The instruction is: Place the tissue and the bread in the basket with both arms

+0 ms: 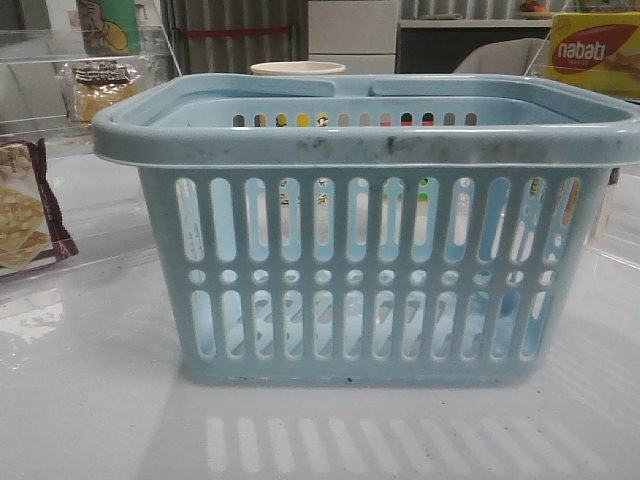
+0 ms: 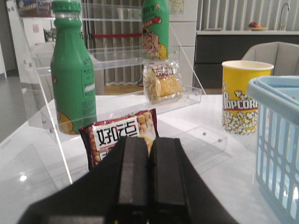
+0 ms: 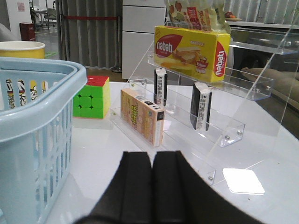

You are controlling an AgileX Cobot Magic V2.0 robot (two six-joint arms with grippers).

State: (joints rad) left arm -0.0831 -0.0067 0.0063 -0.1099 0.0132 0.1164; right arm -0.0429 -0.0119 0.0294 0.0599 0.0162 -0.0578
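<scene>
Left hand (image 2: pixel 148 179) is closed on nothing, fingers pressed together; the bread (image 2: pixel 162 84) stands at its 12 o'clock on a clear shelf (image 2: pixel 187 95), upright so it can be pinched. Right hand (image 3: pixel 152 186) is likewise closed and empty, with the tissue (image 3: pixel 201 107) at 1 o'clock on its rack (image 3: pixel 233 128). The basket (image 1: pixel 370 150) sits between them on the surface (image 1: pixel 90 400).

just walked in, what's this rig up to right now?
Nothing is being handled yet. The left hand and right hand are both shut and empty, each beside the large light-blue slotted plastic basket. The clear packet of golden-brown bread sits on the clear acrylic shelf ahead of the left hand. Two small dark tissue packs stand upright on the right hand's acrylic rack.
</scene>
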